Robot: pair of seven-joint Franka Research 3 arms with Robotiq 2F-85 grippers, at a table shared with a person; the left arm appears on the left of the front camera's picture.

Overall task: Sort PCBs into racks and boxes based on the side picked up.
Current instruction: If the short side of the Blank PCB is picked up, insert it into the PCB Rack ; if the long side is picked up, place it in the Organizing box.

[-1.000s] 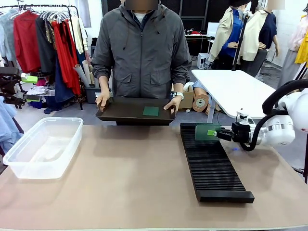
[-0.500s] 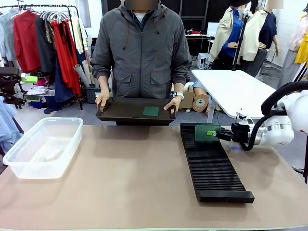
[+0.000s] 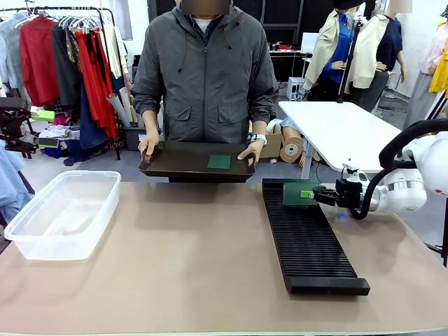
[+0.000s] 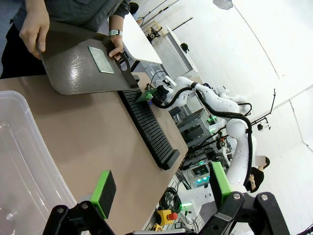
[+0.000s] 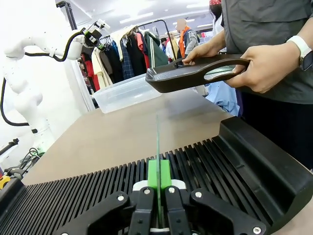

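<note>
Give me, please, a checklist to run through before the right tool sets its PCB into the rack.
1. Right tool shut on PCB: ok.
2. PCB upright, over rack: ok.
3. PCB's edge in a slot: cannot tell.
4. Nearby slots free: ok.
5. Left tool open, away from rack: ok.
6. Person's hands on tray, off rack: ok.

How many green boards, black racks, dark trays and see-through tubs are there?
Green boards: 2
Black rack: 1
Dark tray: 1
Clear tub: 1
Total: 5
</note>
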